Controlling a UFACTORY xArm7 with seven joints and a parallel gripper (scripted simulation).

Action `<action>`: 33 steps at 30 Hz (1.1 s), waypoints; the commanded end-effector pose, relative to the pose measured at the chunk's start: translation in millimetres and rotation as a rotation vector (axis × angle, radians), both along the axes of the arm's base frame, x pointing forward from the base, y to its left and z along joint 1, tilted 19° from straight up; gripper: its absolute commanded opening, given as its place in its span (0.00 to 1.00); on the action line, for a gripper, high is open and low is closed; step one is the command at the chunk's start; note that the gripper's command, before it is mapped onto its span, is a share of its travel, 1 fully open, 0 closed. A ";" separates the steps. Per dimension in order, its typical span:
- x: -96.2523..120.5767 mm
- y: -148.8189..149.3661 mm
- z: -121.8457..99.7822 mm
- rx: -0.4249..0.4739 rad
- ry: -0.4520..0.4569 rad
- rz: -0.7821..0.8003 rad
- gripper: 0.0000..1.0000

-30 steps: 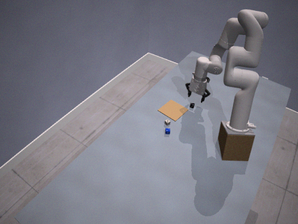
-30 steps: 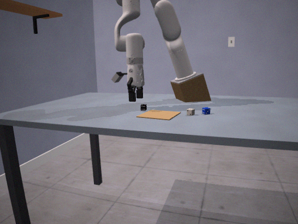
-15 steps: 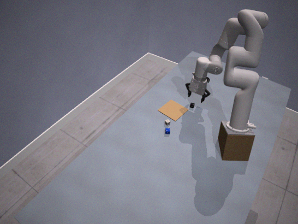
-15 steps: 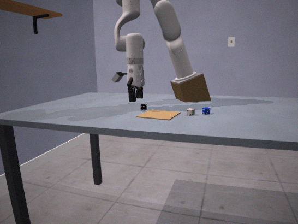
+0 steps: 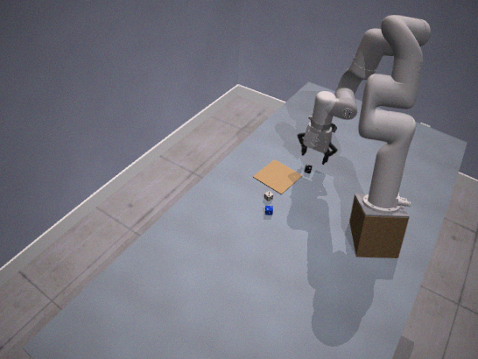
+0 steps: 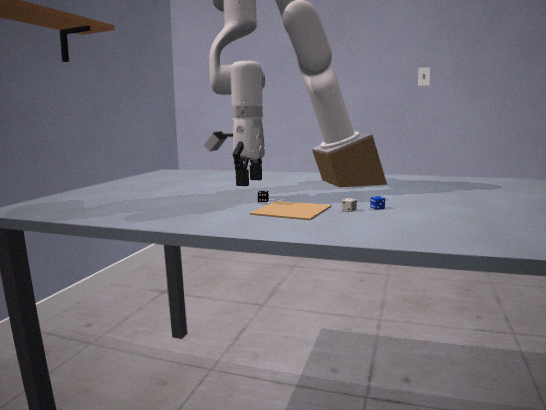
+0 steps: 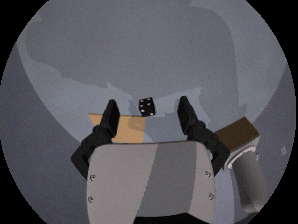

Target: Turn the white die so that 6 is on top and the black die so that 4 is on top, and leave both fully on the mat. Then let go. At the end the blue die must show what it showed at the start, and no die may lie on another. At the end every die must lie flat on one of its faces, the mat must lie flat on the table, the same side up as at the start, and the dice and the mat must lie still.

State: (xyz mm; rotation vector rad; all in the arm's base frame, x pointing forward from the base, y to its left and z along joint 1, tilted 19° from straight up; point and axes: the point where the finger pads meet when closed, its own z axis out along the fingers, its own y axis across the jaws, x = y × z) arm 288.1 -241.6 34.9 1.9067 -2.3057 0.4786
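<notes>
Gripper: fingers spread wide, nothing pinched; hanging above the table, near the mat's black-die side. Spread presumably to let the die pass between the pads on the way down.
Black die: on the table, off the mat, just beside one corner. Likely first in hand; a grip and turn seem due before it goes on the mat for its 4.
Mat: flat, no die on it. Landmark for all places here.
White die: off the mat, near an edge. Still needs its 6 up and a place on the mat, as I judge it.
Blue die: farther from the mat than the white one, near that die. Best left alone; a clumsy reach for the white could nudge it.
Arm's base block: well apart from the mat.
Exterior view only: open air between fingertips and table, seen side-on; the black die's many-pipped side face.
Wrist view: black die lies across the space between the fingers; white and blue dice don't show. Top view has all three around the mat.
Black die's top: count not certain to me.
</notes>
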 end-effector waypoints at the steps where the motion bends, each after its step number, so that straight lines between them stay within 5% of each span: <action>1: 0.7 -0.4 0.7 -0.002 -0.001 0.001 1.00; 22: 19.2 37.6 -9.6 -0.002 -0.001 0.001 1.00; 33: 58.8 118.8 -31.5 -0.002 -0.001 0.001 1.00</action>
